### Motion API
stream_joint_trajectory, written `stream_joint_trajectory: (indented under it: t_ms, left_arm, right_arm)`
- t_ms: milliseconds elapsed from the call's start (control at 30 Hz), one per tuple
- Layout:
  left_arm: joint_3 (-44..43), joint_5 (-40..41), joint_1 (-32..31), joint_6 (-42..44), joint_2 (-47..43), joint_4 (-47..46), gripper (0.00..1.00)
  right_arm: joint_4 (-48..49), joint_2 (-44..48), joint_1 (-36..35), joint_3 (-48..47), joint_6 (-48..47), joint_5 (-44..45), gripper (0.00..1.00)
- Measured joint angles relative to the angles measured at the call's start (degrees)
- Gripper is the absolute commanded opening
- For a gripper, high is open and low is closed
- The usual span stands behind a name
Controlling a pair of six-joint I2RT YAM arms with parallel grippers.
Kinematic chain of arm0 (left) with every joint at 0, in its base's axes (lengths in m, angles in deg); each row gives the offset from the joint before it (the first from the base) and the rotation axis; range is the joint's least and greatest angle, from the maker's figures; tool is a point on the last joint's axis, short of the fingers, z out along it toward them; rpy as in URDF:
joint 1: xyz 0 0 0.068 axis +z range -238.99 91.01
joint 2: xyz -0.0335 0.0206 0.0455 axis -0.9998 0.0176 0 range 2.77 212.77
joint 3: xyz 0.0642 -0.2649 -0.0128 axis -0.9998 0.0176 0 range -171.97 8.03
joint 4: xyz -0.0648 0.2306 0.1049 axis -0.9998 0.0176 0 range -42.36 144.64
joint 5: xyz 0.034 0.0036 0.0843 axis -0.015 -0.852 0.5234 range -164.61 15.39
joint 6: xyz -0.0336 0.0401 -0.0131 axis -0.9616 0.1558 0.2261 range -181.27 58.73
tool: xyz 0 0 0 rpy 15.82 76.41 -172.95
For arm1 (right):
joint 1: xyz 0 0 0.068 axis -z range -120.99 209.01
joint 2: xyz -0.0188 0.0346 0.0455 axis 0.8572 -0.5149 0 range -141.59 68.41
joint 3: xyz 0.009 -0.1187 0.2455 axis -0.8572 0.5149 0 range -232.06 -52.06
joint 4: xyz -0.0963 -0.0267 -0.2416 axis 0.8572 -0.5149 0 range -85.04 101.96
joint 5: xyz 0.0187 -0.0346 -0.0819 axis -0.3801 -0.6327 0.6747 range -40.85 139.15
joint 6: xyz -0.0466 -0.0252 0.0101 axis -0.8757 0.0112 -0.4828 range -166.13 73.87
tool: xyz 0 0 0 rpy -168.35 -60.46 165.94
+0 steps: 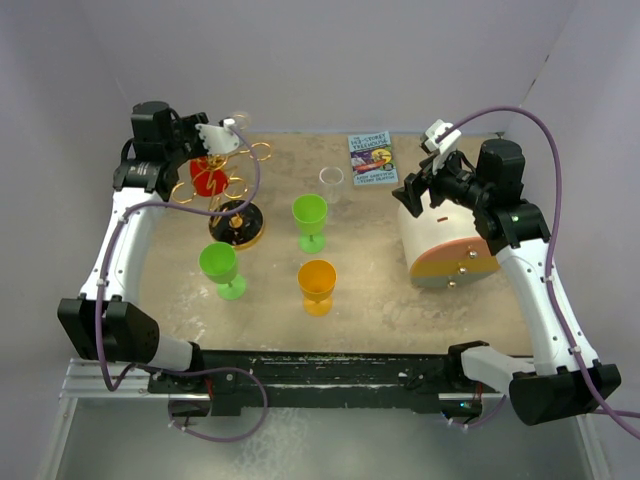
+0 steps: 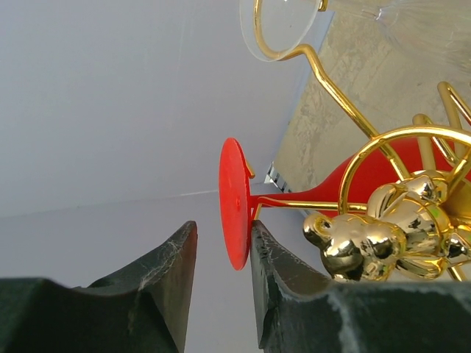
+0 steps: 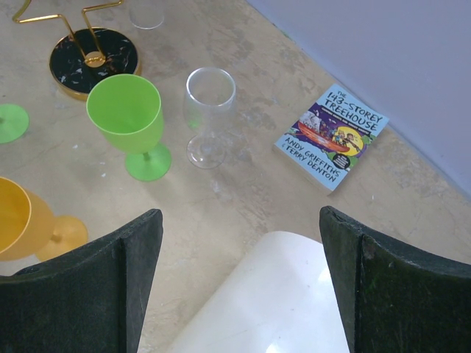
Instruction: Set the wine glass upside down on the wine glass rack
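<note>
note the red wine glass [image 2: 346, 184] on the wine glass rack [image 2: 383, 140], upper left of the top view. in the left wrist view its long axis runs left to right: foot disc [image 2: 234, 206] at centre frame, stem passing through a gold loop, bowl toward the right edge. judge this as hung inverted, foot uppermost.

the disc's lower rim sits between the fingers of the left gripper [image 2: 222, 239]. the jaws stand partly open. a gap shows left of the disc, and the right finger lies just beside or against it. no clamp is evident. expect to clear the jaws along the stem axis, away from the bowl.

the right gripper [image 3: 239, 213] is wide open and holds nothing. it hovers over a white container [image 1: 445, 245], well apart. the left arm is nearer.
</note>
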Motion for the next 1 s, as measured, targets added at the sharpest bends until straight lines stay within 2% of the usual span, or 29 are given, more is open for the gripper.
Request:
stream_joint_trajectory:
  t_ms: [600, 1000]
  left_arm:
    - [-3.3, 1.3, 0.8, 0.8, 0.2, 7.6, 0.48]
    - [-5.2, 0.2, 1.2, 0.2, 0.0, 11.6, 0.62]
  right_arm:
    - [0.0, 0.0, 0.3, 0.4, 0.0, 0.0, 0.89]
    - [0.0, 0.0, 0.4, 0.8, 0.0, -0.1, 0.89]
